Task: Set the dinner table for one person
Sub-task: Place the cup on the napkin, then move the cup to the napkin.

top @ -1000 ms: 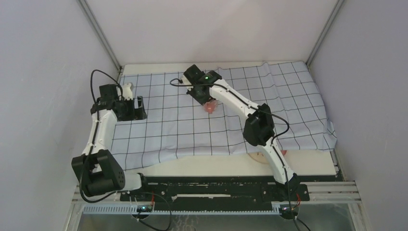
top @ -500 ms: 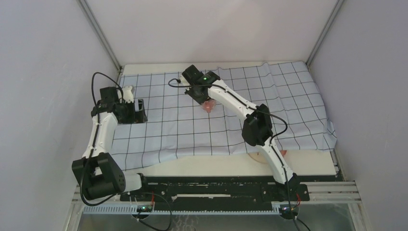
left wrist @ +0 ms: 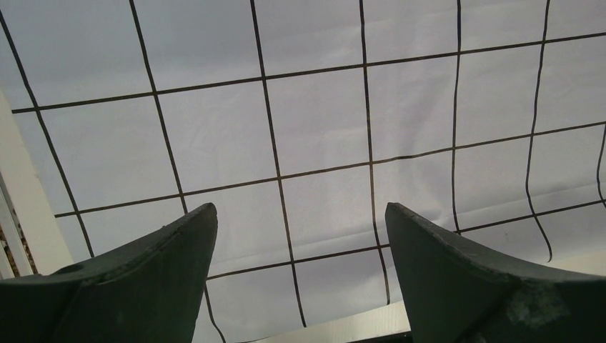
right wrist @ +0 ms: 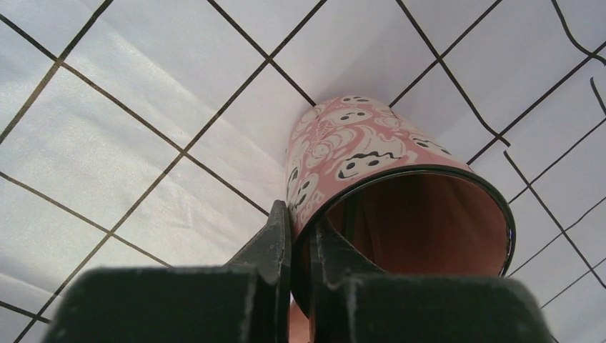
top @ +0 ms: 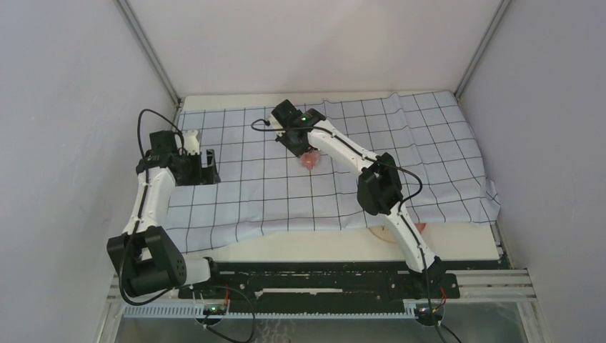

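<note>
Where the counter [top: 321, 246] shows bare along the near edge, the gridded cloth [top: 286, 193] begins and covers the rest. Mid-far, centre: right pincer [right wrist: 300, 214] nipped nearly closed on the rim of the pink ghost-print cup [right wrist: 357, 143], one finger inside, one outside. Cup hangs beneath, base toward cloth, long axis roughly in line with the fingers; contact unclear. Far left: left pincer [left wrist: 300, 214] wide, empty, well apart from the cup.

The pink cup [right wrist: 343, 143] bears a white, seemingly ghost-faced print; the pale-blue cloth [left wrist: 321, 121] is gridded black.
</note>
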Action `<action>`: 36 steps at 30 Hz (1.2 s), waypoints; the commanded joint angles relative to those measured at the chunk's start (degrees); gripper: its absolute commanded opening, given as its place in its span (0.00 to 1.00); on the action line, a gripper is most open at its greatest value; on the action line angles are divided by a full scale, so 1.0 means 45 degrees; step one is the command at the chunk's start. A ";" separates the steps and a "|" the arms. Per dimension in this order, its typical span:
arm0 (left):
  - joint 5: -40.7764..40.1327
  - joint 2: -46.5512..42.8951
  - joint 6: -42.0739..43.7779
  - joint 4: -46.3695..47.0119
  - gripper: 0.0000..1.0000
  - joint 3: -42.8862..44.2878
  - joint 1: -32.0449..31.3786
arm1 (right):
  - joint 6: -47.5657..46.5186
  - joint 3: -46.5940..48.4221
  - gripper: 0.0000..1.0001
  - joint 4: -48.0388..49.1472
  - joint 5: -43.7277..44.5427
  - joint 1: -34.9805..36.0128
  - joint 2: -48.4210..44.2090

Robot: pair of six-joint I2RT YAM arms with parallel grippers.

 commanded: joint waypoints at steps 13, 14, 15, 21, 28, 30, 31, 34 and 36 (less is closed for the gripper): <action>0.0528 0.0035 0.0683 -0.0536 0.92 0.0001 0.0080 | 0.0158 0.1305 0.74 0.0983 0.0477 -0.0509 -0.1227; 0.0582 0.0100 0.0741 -0.0585 0.92 0.0011 0.0088 | 0.0095 0.1319 0.75 0.1073 0.0616 -0.0528 -0.1411; 0.0679 0.0150 0.0768 -0.0635 0.92 0.0022 0.0068 | 0.0077 0.1343 0.75 0.1155 0.0621 -0.0554 -0.1597; 0.0919 0.0023 0.0861 -0.0862 0.92 0.0731 -0.0420 | -0.0326 0.2017 0.76 0.1459 0.1480 -0.0640 -0.2796; -0.0088 0.1497 0.0260 -0.1452 0.92 0.3896 -0.3033 | -0.0044 -0.0228 0.76 0.1682 0.2491 -0.2329 -0.4621; 0.0177 0.2602 -0.0165 -0.2087 0.91 0.5357 -0.3389 | 0.0410 -0.1646 0.75 0.1888 0.2252 -0.3382 -0.5591; 0.0189 0.3109 -0.0363 -0.2251 0.91 0.5947 -0.3576 | 0.0549 -0.2775 0.75 0.2006 0.2042 -0.3816 -0.6045; -0.0374 0.4218 -0.0750 -0.2190 0.91 0.7505 -0.4286 | 0.0493 -0.5858 0.74 0.3178 0.1792 -0.4786 -0.7694; -0.0633 0.4878 -0.0972 -0.2175 0.91 0.8207 -0.4905 | 0.0232 -0.7674 0.74 0.3921 0.2028 -0.5167 -0.8692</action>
